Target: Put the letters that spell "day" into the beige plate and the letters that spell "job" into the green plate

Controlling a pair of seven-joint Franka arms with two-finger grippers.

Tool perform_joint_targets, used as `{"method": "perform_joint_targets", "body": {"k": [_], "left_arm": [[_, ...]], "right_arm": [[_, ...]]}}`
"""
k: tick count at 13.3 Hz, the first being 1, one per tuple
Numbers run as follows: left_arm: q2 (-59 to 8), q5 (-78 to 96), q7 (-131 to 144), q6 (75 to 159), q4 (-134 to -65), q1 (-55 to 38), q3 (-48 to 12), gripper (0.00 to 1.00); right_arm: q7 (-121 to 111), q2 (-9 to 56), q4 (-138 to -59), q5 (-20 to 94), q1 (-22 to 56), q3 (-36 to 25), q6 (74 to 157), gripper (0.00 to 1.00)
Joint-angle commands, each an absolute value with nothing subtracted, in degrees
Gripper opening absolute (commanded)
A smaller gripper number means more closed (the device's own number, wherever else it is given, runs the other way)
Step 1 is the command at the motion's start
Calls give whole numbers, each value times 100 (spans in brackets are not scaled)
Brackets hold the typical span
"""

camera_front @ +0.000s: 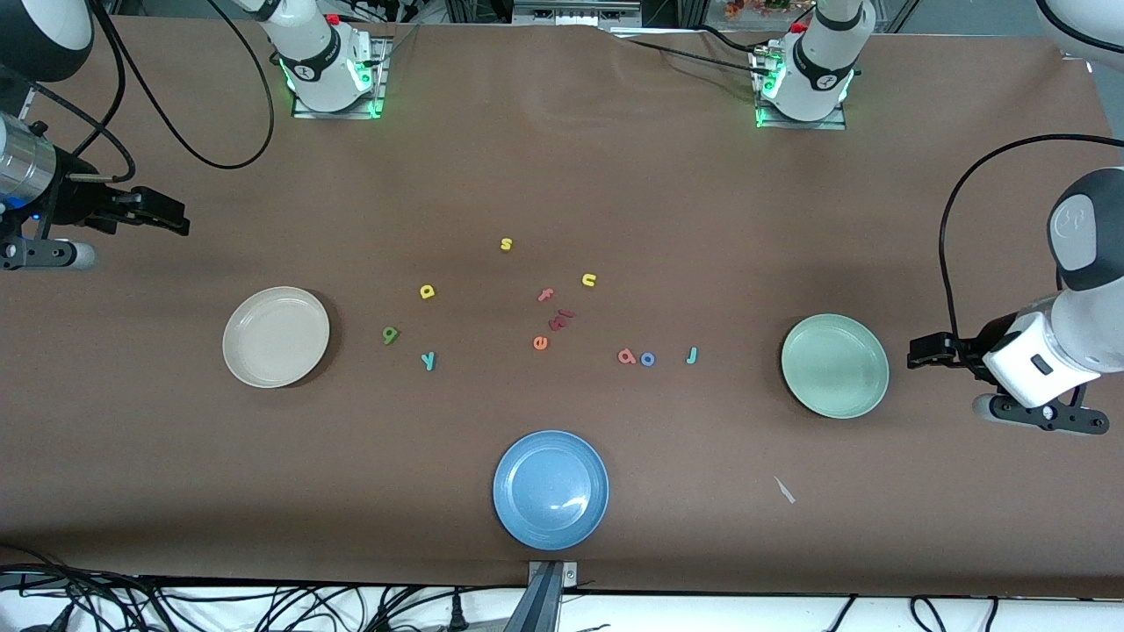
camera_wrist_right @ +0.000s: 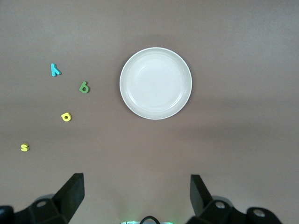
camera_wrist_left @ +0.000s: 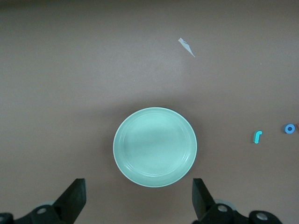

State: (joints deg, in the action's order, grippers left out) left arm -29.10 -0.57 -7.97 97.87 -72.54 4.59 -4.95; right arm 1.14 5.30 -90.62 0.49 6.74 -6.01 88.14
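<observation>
Green plate (camera_wrist_left: 155, 147) near open left gripper (camera_wrist_left: 138, 198), untouched.

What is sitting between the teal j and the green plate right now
Nothing visible. The teal j lies on bare brown table, and the stretch between it and the green plate holds no other letters. The blue o and red-pink b lie past the j, away from the plate.

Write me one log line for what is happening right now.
stage: not started | left gripper: open, waiting by green plate | right gripper: open, waiting near beige plate | plates: no letters inside
</observation>
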Motion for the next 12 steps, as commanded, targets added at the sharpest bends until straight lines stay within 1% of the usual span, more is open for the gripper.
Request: {"method": "perform_joint_targets", "body": {"k": [1,12], "left_arm": [[-2883,167,-923,9809,-7286,466,-466,100],[-2918,158,-932,9817,-7286,466,-466,100]], "right_arm": [[-9,580,-8938,70,607,-580,8623,100],[-79,571,-8938,18,606,-580,8613,100]]}}
